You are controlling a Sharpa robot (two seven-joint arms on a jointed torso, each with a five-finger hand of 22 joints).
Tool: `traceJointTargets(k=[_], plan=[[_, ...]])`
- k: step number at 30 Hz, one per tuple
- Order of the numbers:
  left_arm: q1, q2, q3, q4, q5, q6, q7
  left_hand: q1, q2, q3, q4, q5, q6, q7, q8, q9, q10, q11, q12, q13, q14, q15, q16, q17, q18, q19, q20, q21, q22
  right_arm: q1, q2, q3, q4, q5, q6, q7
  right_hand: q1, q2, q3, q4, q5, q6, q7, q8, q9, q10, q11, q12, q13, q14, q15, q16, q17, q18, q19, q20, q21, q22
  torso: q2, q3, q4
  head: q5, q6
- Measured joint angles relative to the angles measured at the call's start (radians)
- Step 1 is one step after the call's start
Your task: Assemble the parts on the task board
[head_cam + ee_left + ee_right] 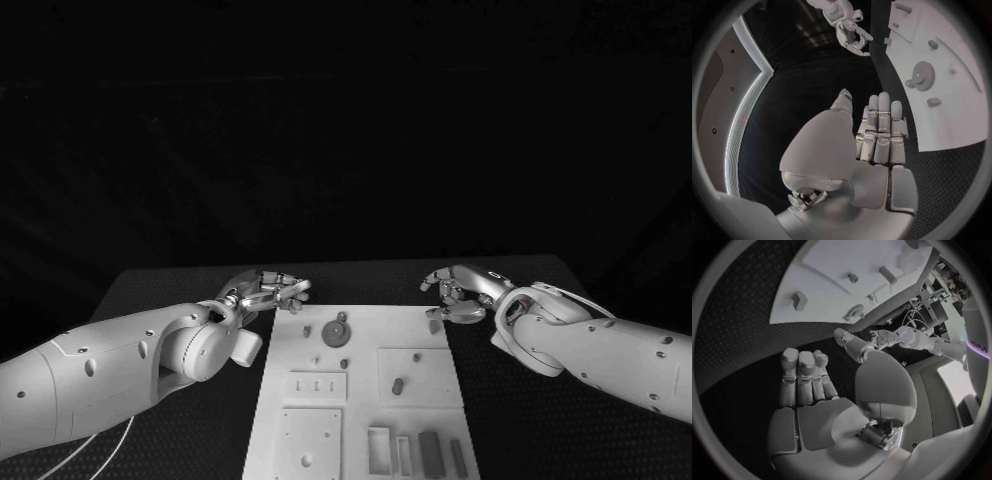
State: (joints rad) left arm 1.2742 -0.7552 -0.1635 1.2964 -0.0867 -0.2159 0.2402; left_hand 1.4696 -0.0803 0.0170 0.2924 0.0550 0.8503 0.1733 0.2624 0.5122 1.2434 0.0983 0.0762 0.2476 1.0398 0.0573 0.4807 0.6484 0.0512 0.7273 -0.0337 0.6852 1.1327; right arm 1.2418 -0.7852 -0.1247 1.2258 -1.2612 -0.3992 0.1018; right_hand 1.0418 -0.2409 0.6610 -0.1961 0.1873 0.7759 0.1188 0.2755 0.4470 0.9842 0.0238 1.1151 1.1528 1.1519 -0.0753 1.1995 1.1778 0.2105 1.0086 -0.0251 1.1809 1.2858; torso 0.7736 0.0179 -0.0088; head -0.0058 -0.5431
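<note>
The white task board (361, 350) lies in the middle of the black table. A grey gear (336, 333) sits near its far end, with small grey pegs (306, 329) beside it. My left hand (267, 293) hovers at the board's far left corner. Its fingers (879, 135) are stretched out side by side over the mat and hold nothing. My right hand (464, 292) hovers at the far right corner. Its fingers (804, 380) are partly curled and empty. The gear (922, 79) lies flat on the board (954, 120), apart from both hands.
Dark rectangular blocks (430, 447) lie beside empty slots at the board's near end, next to raised white plates (317, 386) with recesses. Another peg (394, 384) stands mid-board, and more pegs (799, 300) line the board's (842, 260) edge. Black mat (173, 285) borders the board on both sides.
</note>
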Motion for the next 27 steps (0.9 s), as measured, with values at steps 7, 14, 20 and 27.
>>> traceJointTargets(k=[7,14,20,27], plan=[[-0.002,0.0,0.0,-0.001,0.0,0.003,0.0,0.0,0.0,0.0,0.0,0.0,0.0,0.0,0.0,0.0,0.0,0.0,0.0,0.0,0.0,0.0,0.0,0.0,0.0,0.0,0.0,0.0,0.0,-0.026,0.001,0.0,-0.062,0.025,0.036,0.025,0.0,0.0,-0.035,-0.012,0.014,-0.001,0.001,0.0,-0.002,-0.003,0.001,0.0,-0.001,-0.008,0.001,0.0,0.003,0.006,-0.01,0.009,0.0,0.005,-0.002,0.0086,-0.007,0.003,0.0],[-0.007,0.0,0.0,-0.005,0.0,0.005,0.0,0.0,0.0,0.0,0.0,0.0,0.0,0.0,0.0,0.001,0.0,0.0,0.0,0.0,0.0,0.0,0.0,0.0,0.0,0.0,0.0,0.0,0.0,-0.06,0.019,-0.001,-0.1,0.039,0.063,0.043,0.016,0.003,-0.061,-0.033,0.014,-0.003,0.003,0.0,-0.003,-0.009,-0.002,0.0,-0.003,-0.027,-0.005,0.0,0.004,0.007,-0.025,0.014,-0.006,0.007,-0.001,0.0092,-0.0068,0.004,-0.006],[-0.008,0.0,0.0,-0.006,0.0,0.007,0.0,0.0,0.0,0.0,0.0,0.0,0.0,0.0,0.0,0.001,0.0,0.0,0.0,0.0,0.0,0.0,0.0,0.0,0.0,0.0,0.0,0.0,0.0,-0.074,0.03,-0.001,-0.126,0.044,0.076,0.051,0.024,0.011,-0.066,-0.039,0.018,-0.006,0.005,0.002,-0.003,-0.014,-0.001,0.0,-0.003,-0.029,-0.007,0.0,0.004,0.012,-0.029,0.018,-0.01,0.007,0.0,0.0095,-0.0058,0.013,-0.009],[-0.008,0.002,0.0,-0.006,0.0,0.009,0.0,0.0,0.0,0.0,0.0,0.0,0.0,0.0,0.0,0.001,0.0,0.0,0.0,0.001,0.0,0.0,-0.004,0.0,0.0,0.0,0.0,0.0,0.0,-0.085,0.047,0.0,-0.134,0.048,0.084,0.058,0.056,0.028,-0.038,-0.032,-0.107,-0.003,0.002,0.011,-0.005,-0.014,-0.001,0.0,-0.007,-0.036,-0.007,0.0,0.004,0.015,-0.032,0.021,-0.01,0.007,0.0,0.0093,-0.0053,0.017,-0.014]])
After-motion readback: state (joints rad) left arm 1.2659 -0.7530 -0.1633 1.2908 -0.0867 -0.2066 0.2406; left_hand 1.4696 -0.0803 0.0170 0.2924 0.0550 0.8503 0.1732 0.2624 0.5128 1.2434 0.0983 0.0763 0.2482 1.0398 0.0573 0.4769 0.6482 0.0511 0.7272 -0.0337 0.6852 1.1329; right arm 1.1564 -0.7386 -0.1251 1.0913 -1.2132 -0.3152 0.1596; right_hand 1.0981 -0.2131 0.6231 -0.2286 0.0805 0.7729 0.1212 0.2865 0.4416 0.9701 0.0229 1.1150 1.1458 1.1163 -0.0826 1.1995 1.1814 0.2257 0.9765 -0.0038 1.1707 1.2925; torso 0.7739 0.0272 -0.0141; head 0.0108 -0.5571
